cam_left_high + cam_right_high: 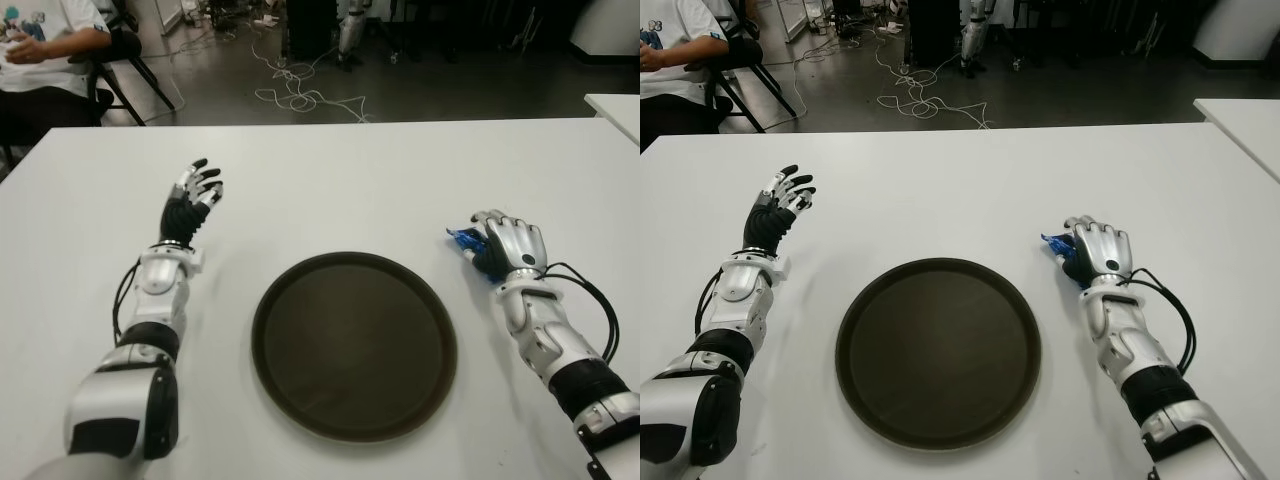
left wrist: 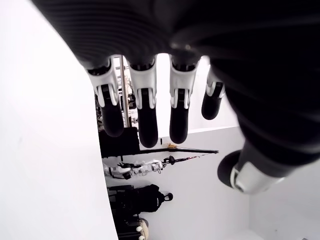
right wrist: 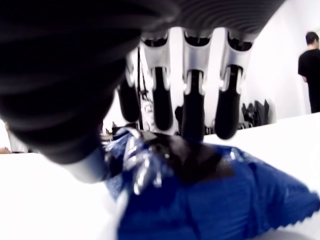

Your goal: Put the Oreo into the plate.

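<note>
Oreo wrapper crinkly glossy foil; plate matt, smooth.

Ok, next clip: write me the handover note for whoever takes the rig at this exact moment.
Right hand: down on the table to the right of the plate, fingers over the blue Oreo packet. Fingertips touch the wrapper, but a closed grasp is not clear and the packet lies on the table, not lifted.
Left hand: left of the plate, fingers spread, holding nothing.
Plate: dark, round, centred in front of the robot, nothing in it.
Done: reach to the packet.
Left: close the grasp, lift, carry left over the plate, release.
</note>
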